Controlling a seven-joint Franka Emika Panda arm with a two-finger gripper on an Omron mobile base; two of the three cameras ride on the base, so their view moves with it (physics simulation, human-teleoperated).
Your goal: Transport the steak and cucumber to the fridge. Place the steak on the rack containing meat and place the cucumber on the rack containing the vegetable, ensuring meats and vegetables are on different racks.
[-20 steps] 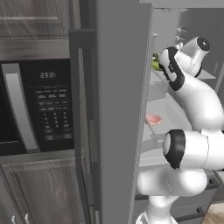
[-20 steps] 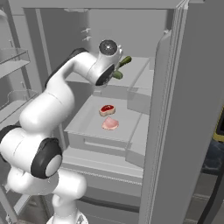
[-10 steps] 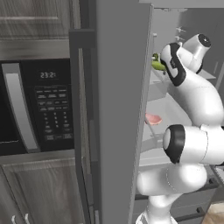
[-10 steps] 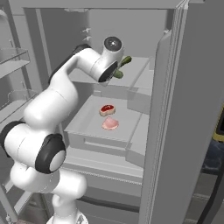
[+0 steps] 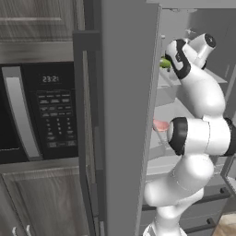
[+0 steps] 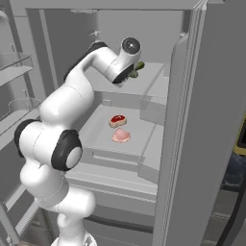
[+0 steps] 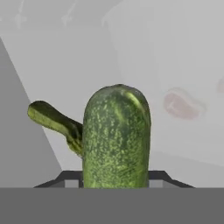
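Hand view shows our gripper (image 7: pixel 114 186) clamped on the cucumber (image 7: pixel 116 135), jutting ahead of the jaws beside a green vegetable (image 7: pixel 54 120), so we judge the cucumber placing underway and next lower, then release.

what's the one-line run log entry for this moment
pincer: shut on cucumber | over fridge upper rack | steak: lower rack, beside pink meat
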